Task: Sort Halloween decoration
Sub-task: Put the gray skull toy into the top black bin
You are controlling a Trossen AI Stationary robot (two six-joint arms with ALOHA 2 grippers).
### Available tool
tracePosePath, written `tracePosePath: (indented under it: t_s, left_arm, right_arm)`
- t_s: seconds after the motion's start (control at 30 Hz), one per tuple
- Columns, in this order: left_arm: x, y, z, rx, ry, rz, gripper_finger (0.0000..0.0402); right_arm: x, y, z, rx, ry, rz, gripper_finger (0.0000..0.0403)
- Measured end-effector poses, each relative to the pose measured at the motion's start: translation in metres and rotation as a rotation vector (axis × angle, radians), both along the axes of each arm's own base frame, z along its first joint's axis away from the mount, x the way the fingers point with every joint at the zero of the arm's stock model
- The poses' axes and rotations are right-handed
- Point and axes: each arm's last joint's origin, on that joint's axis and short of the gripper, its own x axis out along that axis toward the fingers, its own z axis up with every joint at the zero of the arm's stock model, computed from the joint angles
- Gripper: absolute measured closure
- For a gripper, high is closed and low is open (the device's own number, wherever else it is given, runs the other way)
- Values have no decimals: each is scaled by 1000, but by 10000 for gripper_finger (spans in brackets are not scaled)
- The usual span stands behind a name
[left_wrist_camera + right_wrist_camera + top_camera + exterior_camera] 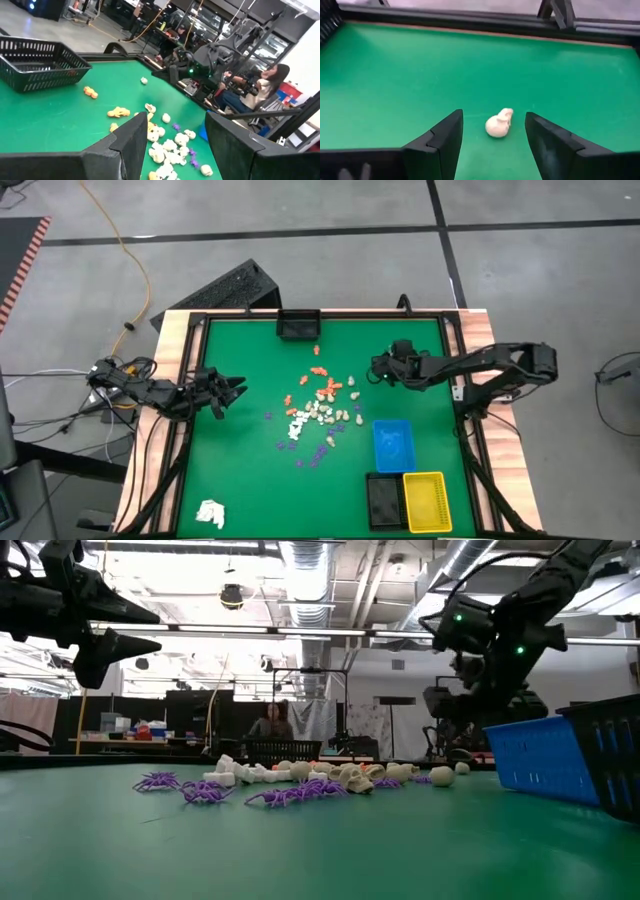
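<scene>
The Halloween decoration [320, 406] is a scatter of tiny orange, purple, white and cream pieces lying on the green mat mid-table, also seen in the low view [300, 780] and the left wrist view [165, 145]. My right gripper [376, 369] is open, low over the mat just right of the scatter. One cream skull-like piece [499, 124] lies on the mat ahead of and between its fingers, untouched. My left gripper [236, 388] is open and hovers above the mat's left part, pointing at the scatter [172, 135].
An empty black basket [298, 326] stands at the far edge. A blue tray [393, 445], a black tray [383, 500] and a yellow tray [427, 500] sit at the near right. A white wad [210, 513] lies near left. A raised frame borders the mat. People sit beyond the table.
</scene>
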Motion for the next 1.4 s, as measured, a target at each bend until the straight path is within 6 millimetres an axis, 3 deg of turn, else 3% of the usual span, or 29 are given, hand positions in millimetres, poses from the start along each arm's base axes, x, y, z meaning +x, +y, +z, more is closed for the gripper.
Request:
tracePosePath:
  t_s: [0.63, 0.77, 1.1, 1.4]
  left_arm:
    - [0, 0, -3, -50, 10, -3, 213]
    - [0, 0, -3, -50, 10, -3, 213]
    - [0, 0, -3, -41, 14, -3, 213]
    - [0, 0, -3, -39, 15, -3, 213]
  right_arm:
    - [18, -5, -67, 56, 18, -133, 179]
    - [17, -5, -70, 89, 14, -144, 218]
    - [17, -4, -69, 99, 11, -134, 388]
    - [24, 0, -59, 105, -2, -74, 401]
